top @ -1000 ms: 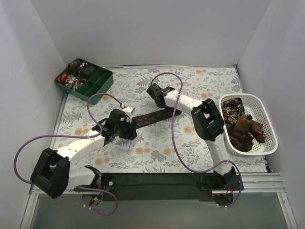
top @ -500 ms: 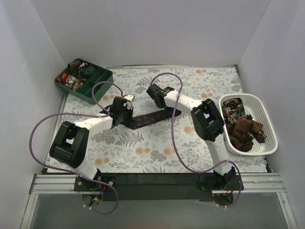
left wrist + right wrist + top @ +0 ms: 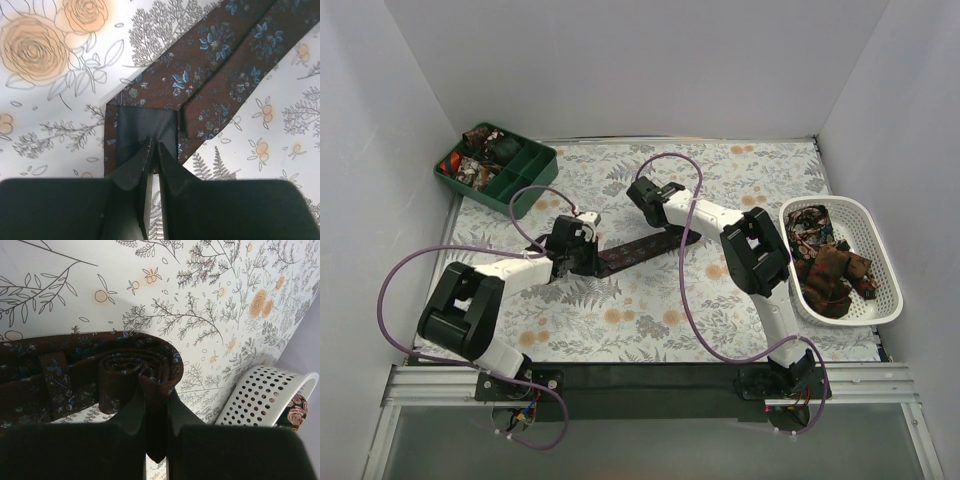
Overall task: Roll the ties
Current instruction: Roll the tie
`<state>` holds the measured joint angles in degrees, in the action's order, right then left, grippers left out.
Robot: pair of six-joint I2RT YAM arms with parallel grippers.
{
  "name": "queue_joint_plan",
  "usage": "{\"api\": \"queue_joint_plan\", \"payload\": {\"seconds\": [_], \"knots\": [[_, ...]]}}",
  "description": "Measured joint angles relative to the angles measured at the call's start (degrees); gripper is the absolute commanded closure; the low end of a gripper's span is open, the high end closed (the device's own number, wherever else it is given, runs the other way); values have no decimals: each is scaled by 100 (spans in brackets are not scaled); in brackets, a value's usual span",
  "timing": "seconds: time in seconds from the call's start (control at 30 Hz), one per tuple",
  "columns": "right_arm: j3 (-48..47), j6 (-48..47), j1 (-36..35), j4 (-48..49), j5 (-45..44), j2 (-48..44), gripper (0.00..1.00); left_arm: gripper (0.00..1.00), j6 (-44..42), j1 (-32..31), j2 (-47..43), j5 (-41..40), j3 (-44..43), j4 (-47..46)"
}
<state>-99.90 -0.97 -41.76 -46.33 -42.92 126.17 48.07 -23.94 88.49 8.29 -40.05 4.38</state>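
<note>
Floral-print desk inside white walls, green tray at far left. Change vs. one second ago: the left arm has moved down and a little sideways, and its jaws, then partly open, have closed. Left claw now pinched nearly together on the dark lining at the left end of the brown tie, which lies flat and runs diagonally up to the right. Right arm unchanged: right claw clamped on the coiled right end of the same tie, a fold of fabric between its fingers. White basket at far right holds loose ties, well apart from both claws.
</note>
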Motion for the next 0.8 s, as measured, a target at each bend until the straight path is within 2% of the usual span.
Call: {"api": "queue_joint_plan", "payload": {"seconds": [0.33, 0.6, 0.8], "knots": [[-2, 133, -208, -173, -164, 0, 99, 91, 503, -179, -881, 372, 911, -142], [-2, 153, -601, -319, -527, 0, 99, 90, 601, -208, -1298, 376, 1161, 149], [-4, 151, -942, -334, -688, 74, 92, 90, 625, -205, -1360, 376, 1189, 203]]}}
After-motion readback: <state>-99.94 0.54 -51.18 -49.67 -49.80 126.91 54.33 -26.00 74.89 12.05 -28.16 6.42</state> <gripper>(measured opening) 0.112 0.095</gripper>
